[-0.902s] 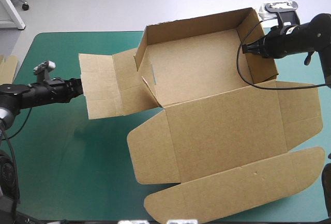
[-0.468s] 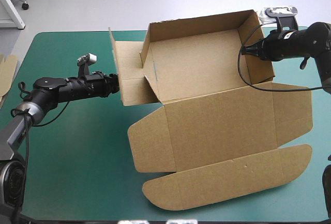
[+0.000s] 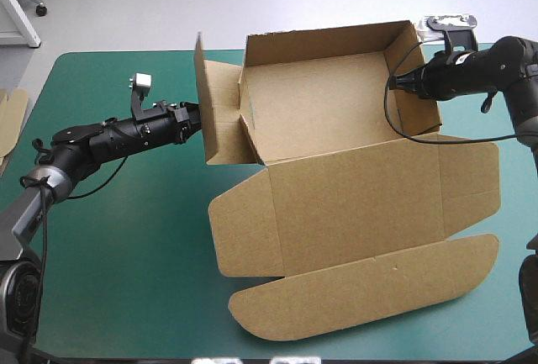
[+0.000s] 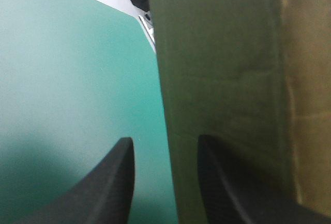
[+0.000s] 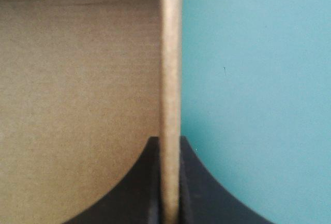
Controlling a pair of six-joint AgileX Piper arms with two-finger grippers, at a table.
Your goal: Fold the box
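box (image 3: 336, 103) is sitting on the far half of the teal-green cover (image 3: 118, 246), with the open tray toward the far edge and the lid (image 3: 361, 204) lying flat toward the near edge. the tray's right wall (image 3: 418, 95) is being pinched by the right gripper (image 3: 397, 81): in the right wrist view the black fingers are being pressed together on the board edge, so that side is being held steady. the left flap (image 3: 217, 116) is standing about upright just beside the tray's left end, and the left gripper (image 3: 195, 120) is being held at its outer face. in the left wrist view those jaws are being kept spread, with the flap's edge in the gap and one finger against the flap, so nothing is being clamped. spare board (image 3: 10, 112) is showing at the table's left edge. judged step: the left side wall is being folded up, about mid-task. the next move is judged to call for the flap being pushed over and tucked down inside the tray while the right wall is being braced, or the box may be shoved sideways.
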